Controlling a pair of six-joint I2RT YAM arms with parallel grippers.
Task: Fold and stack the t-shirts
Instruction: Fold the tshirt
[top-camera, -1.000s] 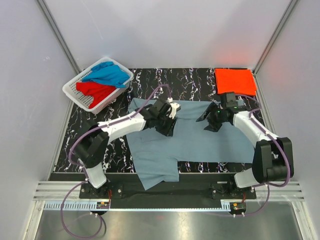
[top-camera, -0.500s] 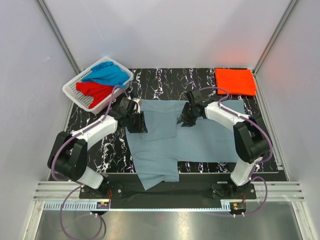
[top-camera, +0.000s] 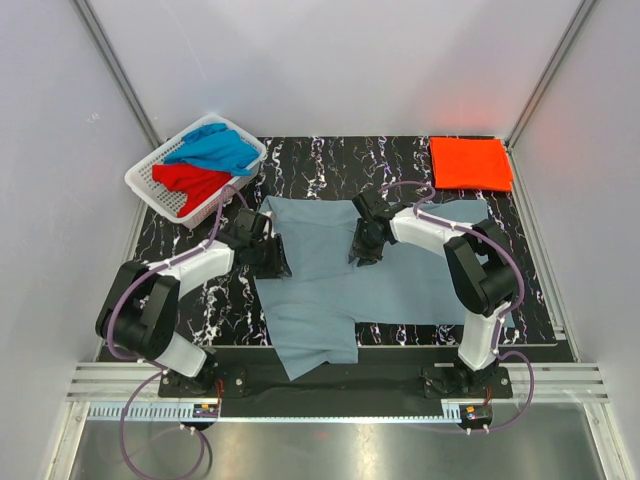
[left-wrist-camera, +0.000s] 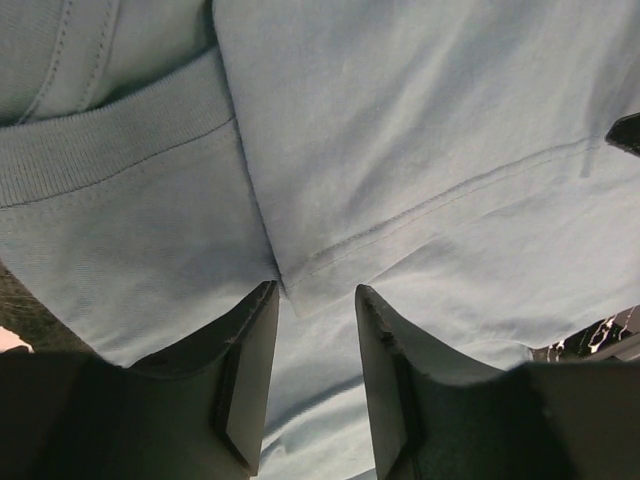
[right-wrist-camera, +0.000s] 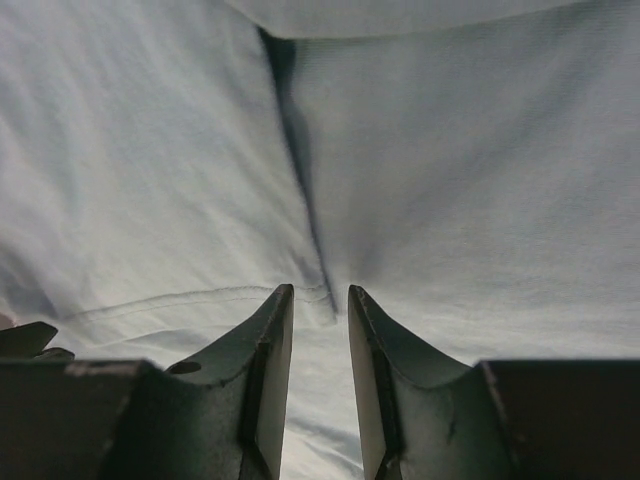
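1. Grey-blue t-shirt (top-camera: 400, 285) lies spread on the black marbled table (top-camera: 330, 160), between my two arms. Its near-left part reaches past the table's front edge.
2. On the shirt's left side a flap with a stitched hem lies folded over the body. The ribbed collar shows beside it in my left wrist view.
3. Left pincer (top-camera: 270, 256): low over the shirt's left edge, fingers (left-wrist-camera: 245, 370) plainly apart, nothing clamped between them. The corner of the hemmed flap sits right at the mouth of the gap.
4. Right pincer (top-camera: 362, 250): down on the cloth near the shirt's far middle. Fingers (right-wrist-camera: 268, 370) stand close, with only a slim gap. A dark crease of cloth runs straight into that gap. I cannot tell whether the cloth is pinched.
5. Orange-red t-shirt (top-camera: 470, 162): folded flat at the far right corner of the table, near the grey-blue one's far right corner.
6. Bright blue t-shirt (top-camera: 215, 148) and red t-shirt (top-camera: 190, 182): crumpled together in the white slotted basket (top-camera: 152, 196) at the far left corner, the blue partly over the red.
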